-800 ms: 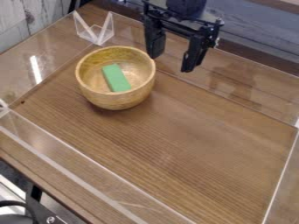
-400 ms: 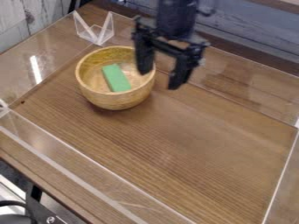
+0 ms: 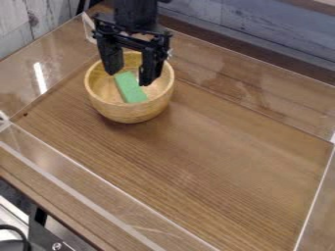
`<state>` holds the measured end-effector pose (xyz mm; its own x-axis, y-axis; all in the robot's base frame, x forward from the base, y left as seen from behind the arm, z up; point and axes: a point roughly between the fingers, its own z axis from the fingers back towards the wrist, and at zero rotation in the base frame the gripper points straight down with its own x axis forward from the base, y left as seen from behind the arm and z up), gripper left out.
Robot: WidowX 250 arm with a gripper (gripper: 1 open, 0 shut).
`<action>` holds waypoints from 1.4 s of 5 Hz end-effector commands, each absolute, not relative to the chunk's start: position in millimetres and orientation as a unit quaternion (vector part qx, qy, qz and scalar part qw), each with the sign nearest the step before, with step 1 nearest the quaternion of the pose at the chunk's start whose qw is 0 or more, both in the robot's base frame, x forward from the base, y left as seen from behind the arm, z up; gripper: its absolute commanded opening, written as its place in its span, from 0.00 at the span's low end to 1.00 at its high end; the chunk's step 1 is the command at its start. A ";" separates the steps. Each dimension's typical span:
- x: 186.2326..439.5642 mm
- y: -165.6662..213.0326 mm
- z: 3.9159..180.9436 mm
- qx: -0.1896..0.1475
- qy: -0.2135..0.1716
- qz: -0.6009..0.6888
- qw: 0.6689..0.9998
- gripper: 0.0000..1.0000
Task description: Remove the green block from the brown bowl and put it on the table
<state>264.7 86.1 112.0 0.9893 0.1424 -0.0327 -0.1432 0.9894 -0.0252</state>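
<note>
2 end effector fingers wide, empty

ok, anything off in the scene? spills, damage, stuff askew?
Nothing stands out. The green block lies inside the bowl, leaning on its inner wall. The bowl sits upright on the table. The gripper is open over the bowl. No spills or damage visible.

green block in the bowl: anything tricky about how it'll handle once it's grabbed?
The green block looks rigid with plain flat faces, so it probably won't flex or roll. It lies slanted against the brown bowl wall, so it may pivot when pinched. The smooth faces could slip; the open gripper should close squarely.
</note>
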 end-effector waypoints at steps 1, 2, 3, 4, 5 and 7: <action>269.0 99.9 119.8 -0.004 -0.018 0.113 0.993 1.00; 275.2 117.0 114.6 -0.004 -0.018 0.123 0.992 1.00; 282.5 132.9 110.3 -0.007 -0.025 0.139 0.990 1.00; 286.8 144.2 105.6 -0.008 -0.026 0.138 0.990 1.00; 289.1 139.0 101.7 -0.012 -0.028 0.174 0.984 1.00; 292.1 132.2 91.1 -0.018 -0.031 0.224 0.974 1.00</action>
